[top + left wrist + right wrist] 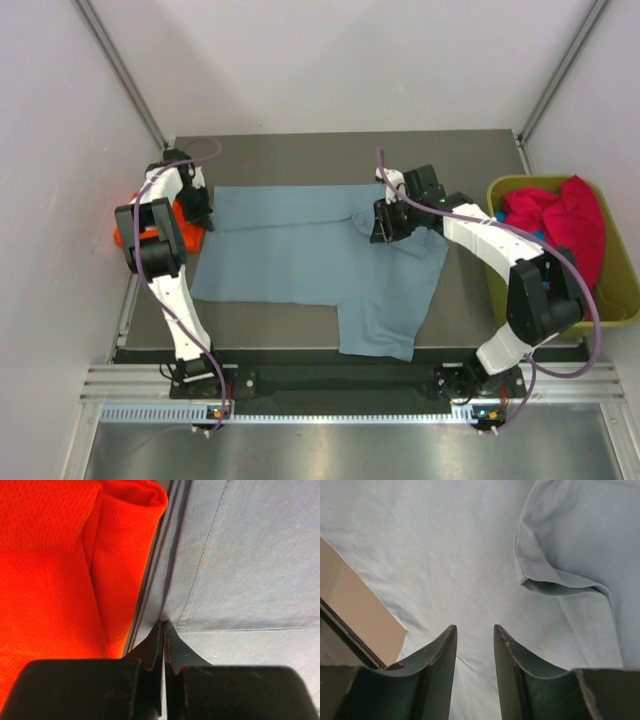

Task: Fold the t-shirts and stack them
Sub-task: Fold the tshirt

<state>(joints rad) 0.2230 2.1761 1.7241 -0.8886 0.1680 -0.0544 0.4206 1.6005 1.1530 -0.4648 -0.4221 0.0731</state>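
At the left gripper (164,630) tips, jaws are pressing together right on the hem corner of the grey-blue t-shirt (250,555) (can't tell if cloth is pinched between them). Right gripper (475,635) is sitting spread open over the same shirt, with the folded sleeve (560,575) lying at its 1 o'clock. From above, the shirt is lying flat mid-table, long axis running 9 to 3, with the left arm working the 9 end and the right arm the 3 end. Orange-red t-shirt (50,570) is lying just beside, at 9.

flat tee (300,250) centre, folded tee (50,580) L, bin (622,292) R
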